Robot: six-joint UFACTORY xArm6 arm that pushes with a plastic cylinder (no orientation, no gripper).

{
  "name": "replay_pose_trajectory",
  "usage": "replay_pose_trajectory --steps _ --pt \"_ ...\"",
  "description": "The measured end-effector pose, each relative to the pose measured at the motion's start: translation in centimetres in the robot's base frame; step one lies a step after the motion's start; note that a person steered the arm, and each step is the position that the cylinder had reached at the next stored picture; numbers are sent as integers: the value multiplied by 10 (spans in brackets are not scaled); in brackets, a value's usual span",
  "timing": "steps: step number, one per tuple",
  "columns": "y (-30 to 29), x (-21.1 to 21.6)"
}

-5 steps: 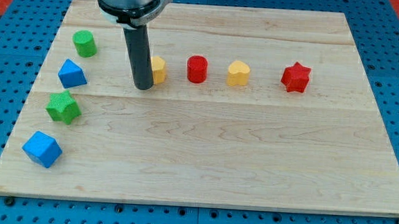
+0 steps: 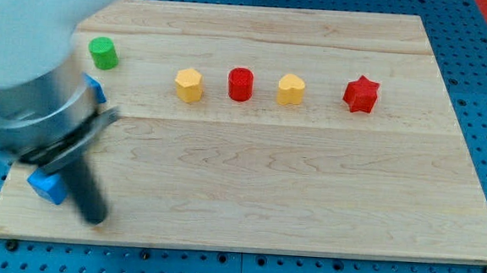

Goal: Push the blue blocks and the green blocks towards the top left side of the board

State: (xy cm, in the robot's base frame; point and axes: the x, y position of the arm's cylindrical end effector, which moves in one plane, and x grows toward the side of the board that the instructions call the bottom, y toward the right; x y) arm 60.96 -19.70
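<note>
My tip (image 2: 94,219) is near the board's bottom left corner, just right of the blue cube (image 2: 47,186), which the rod and arm partly hide. The green cylinder (image 2: 103,52) stands at the upper left. Only a corner of the second blue block (image 2: 96,88) shows beside the blurred arm. The green star is hidden behind the arm.
A yellow hexagonal block (image 2: 189,85), a red cylinder (image 2: 241,84), a yellow heart (image 2: 291,89) and a red star (image 2: 361,94) stand in a row across the upper middle of the wooden board (image 2: 308,183). The arm's bulk (image 2: 28,64) covers the left edge.
My tip has swept from beside the yellow hexagonal block down and left to the bottom left corner. The arm now covers the green star and parts of the blue blocks.
</note>
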Motion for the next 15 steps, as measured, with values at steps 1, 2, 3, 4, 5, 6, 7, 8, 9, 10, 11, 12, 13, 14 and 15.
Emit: replay_pose_trajectory --steps 1,2,3,4,5,6,7,8,9,10,11,12,13,14,15 --pt "-41 8" --pt "-39 -29" --pt "-47 -81" --pt "-41 -106" --pt "-38 -63" --pt "6 -55" --pt "7 -104" --pt "-14 -150" --pt "-15 -125" --pt "-43 -110" --pt "-49 -152" --pt "-48 -190" --pt "-40 -230" --pt "-34 -274" --pt "-32 -236"
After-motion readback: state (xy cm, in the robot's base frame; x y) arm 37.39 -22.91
